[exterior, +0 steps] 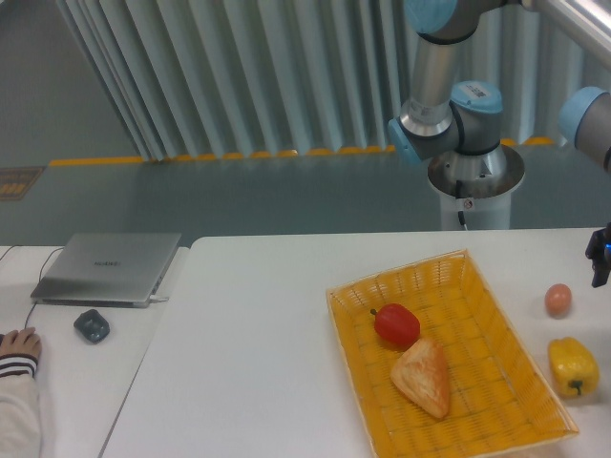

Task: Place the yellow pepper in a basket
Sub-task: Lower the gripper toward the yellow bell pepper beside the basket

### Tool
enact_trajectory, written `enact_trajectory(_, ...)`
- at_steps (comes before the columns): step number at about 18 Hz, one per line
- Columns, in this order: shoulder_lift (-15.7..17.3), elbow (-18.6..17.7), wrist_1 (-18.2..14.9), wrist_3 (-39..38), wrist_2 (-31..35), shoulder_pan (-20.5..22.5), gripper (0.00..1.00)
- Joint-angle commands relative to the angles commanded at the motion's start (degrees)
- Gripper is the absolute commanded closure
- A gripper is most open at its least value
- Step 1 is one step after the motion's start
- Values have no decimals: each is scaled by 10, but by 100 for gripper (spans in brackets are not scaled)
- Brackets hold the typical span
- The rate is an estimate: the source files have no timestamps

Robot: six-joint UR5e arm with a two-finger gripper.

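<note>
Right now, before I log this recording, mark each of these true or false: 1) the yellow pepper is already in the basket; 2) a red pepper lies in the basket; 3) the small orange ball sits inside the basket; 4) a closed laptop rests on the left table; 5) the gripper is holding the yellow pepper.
1) False. The yellow pepper lies on the table, right of the basket.
2) True. The red pepper lies in the basket, beside a piece of bread.
3) False. The orange ball sits on the table outside the basket, beyond the yellow pepper.
4) True. The laptop is closed, with a mouse near it.
5) False. The gripper is at the right edge, apart from the pepper.
</note>
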Motion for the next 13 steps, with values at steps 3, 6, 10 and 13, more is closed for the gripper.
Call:
enact_trajectory(3,3,0,0,0,2,-1,0)
enact_trajectory(6,6,2,4,13,2,-8,0)
enact_trajectory(10,10,-11,21,7,3,-14,0)
enact_trajectory(13,24,-33,44,-8,0,-14,0)
